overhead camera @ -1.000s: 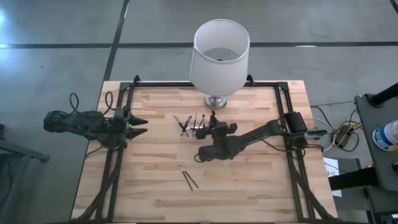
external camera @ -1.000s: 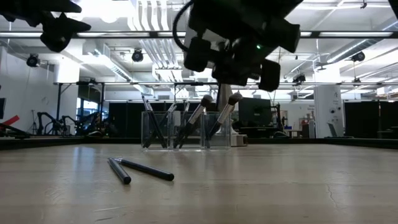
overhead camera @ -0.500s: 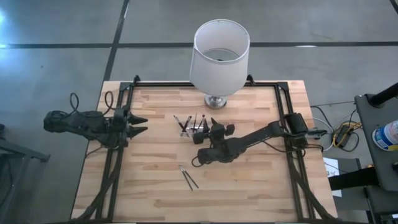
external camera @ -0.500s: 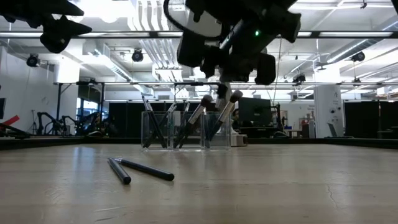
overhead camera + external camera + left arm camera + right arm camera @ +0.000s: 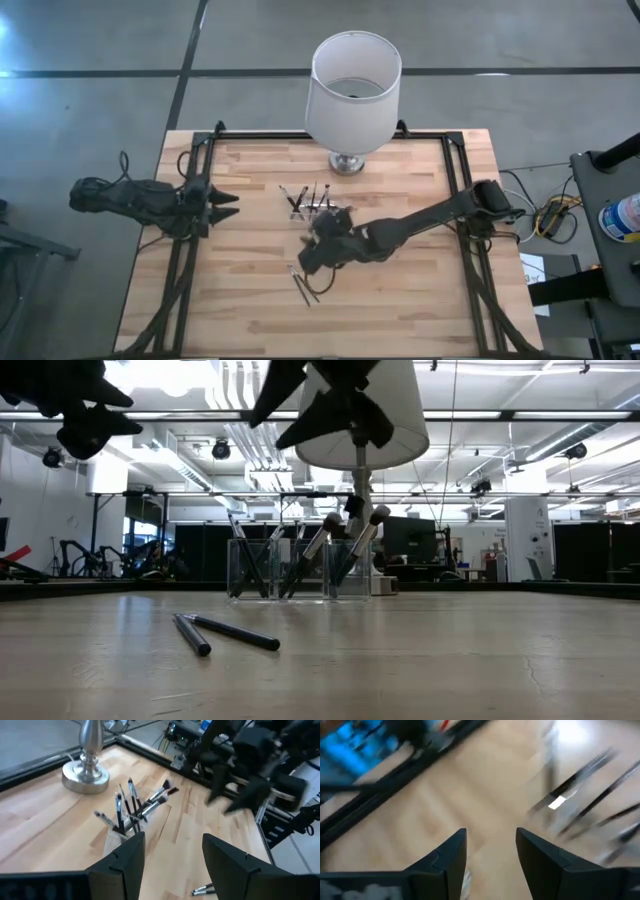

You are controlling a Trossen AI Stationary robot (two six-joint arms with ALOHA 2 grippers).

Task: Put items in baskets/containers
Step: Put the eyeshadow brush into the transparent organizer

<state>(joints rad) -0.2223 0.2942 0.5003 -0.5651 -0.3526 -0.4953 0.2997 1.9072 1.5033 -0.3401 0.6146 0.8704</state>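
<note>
A clear plastic holder [image 5: 309, 206] [image 5: 298, 568] [image 5: 126, 831] stands mid-table with several dark brushes leaning upright in it. Two loose dark sticks [image 5: 304, 287] [image 5: 226, 632] lie crossed on the wood nearer the front edge. My right gripper [image 5: 306, 262] [image 5: 300, 405] [image 5: 490, 837] hovers open above the table between the holder and these sticks, with nothing between its fingers. My left gripper [image 5: 230, 206] [image 5: 172, 837] waits open at the table's left edge, raised, pointing toward the holder.
A lamp with a large white shade [image 5: 352, 88] [image 5: 380, 430] stands on a metal base [image 5: 347, 162] [image 5: 86, 776] just behind the holder. A black frame [image 5: 455, 160] runs along the table's edges. Bare wood lies at the front and right.
My right gripper has opened and let go of a brush, which now leans in the holder with the others. The gripper has then risen, swung its wrist round, and moved toward the table's near-left, over toward the two loose sticks.
</note>
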